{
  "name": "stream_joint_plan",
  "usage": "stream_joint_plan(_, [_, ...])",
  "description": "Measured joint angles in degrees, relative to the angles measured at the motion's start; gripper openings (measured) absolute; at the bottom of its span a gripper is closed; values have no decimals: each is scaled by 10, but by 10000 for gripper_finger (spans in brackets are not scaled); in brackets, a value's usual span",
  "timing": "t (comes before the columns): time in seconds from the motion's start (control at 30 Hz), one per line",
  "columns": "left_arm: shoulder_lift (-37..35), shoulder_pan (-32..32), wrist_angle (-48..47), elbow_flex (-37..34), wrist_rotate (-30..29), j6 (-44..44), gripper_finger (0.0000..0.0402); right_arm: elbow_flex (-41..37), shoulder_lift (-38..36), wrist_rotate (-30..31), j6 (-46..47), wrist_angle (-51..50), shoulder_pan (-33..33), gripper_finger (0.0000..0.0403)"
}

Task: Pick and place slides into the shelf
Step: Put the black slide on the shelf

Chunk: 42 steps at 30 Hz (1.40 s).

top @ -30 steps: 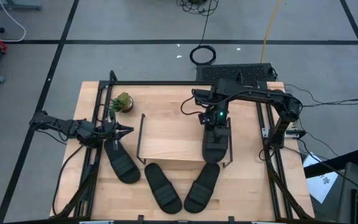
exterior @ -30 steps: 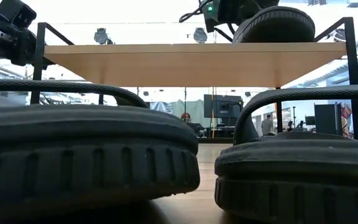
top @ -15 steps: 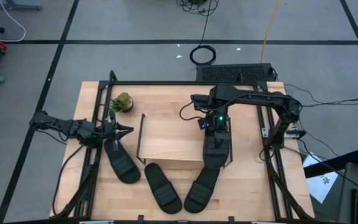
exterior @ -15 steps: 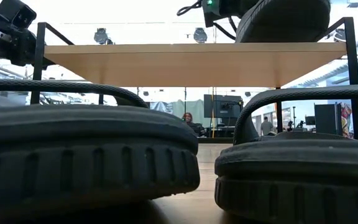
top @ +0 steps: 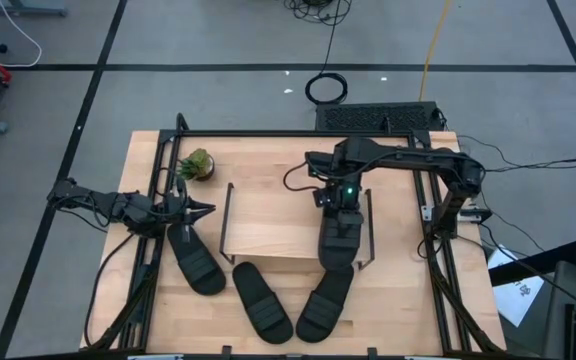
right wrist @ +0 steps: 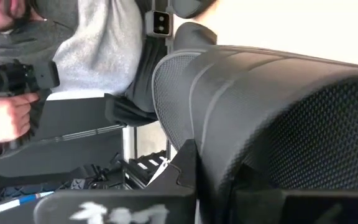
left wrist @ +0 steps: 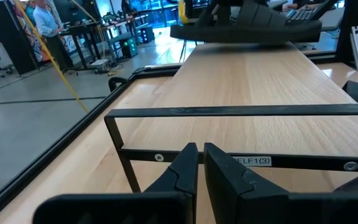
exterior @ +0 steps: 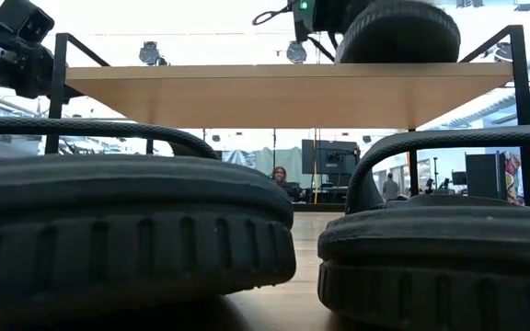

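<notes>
We note the right gripper (top: 338, 205) over the right half of the small low shelf with a light wooden board and thin black wire side frames (top: 268, 225); its fingers are clamped on a black ribbed-strap slide sandal (top: 336, 240), which lies lengthwise over the board with its near end overhanging the shelf's near edge. In the low view this held sandal (exterior: 398, 32) sits at the top board's right part, and in the right wrist view its textured strap (right wrist: 278, 118) fills the frame between the fingers. We record three more black slide sandals on the large wooden tabletop (top: 408, 290) near the shelf: one on the left (top: 195, 258), one in the middle (top: 261, 300), one on the right (top: 325, 300), just below the held one. The left gripper (top: 200, 209) rests at the table's left side, just left of the shelf, fingers pressed together with nothing between them (left wrist: 199, 171). A small green potted plant (top: 196, 164) stands at the far left of the table.
</notes>
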Motion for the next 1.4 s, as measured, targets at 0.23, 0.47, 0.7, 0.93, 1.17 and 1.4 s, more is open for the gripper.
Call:
stream_joint_plan(0.23, [0,0,-1,0,0,-1,31,-59,-1,-16,14,10,-5,6])
stream_joint_plan(0.47, [0,0,-2,0,0,-1,31,-71,-5,-14,14,35,-9,18])
stream_joint_plan(0.7, [0,0,-2,0,0,-1,31,-72,-6,9,19,55,-12,108])
stream_joint_plan(0.93, [0,0,-4,0,1,-1,31,-71,-18,33,30,57,-16,211])
stream_joint_plan(1.17, [0,0,-4,0,1,-1,31,-59,-64,97,63,60,-19,264])
stream_joint_plan(1.4, [0,0,-4,0,1,-2,31,-55,-106,147,83,66,-18,276])
